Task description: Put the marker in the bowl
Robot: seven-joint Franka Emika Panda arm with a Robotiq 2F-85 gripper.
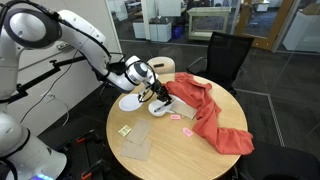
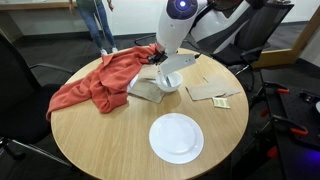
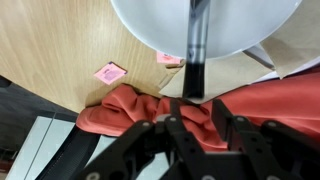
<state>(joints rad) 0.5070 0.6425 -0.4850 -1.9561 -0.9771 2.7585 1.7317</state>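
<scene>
In the wrist view the dark marker (image 3: 195, 50) sticks out from my fingertips over the white bowl (image 3: 150, 25). My gripper (image 3: 190, 108) is opening at the marker's near end. In both exterior views the gripper (image 1: 153, 93) (image 2: 166, 66) hangs just above the bowl (image 1: 161, 108) (image 2: 169, 82), near the middle of the round wooden table. The marker is small but can be made out in the first exterior view. Its reddish end is not visible.
A red cloth (image 1: 212, 118) (image 2: 92, 82) (image 3: 260, 100) lies beside the bowl. A wide flat white plate (image 1: 129, 102) (image 2: 176, 138) sits on the table. Small pink flat squares, a yellow one (image 2: 221, 101) and brown paper (image 1: 137, 146) (image 2: 208, 88) lie around. Chairs ring the table.
</scene>
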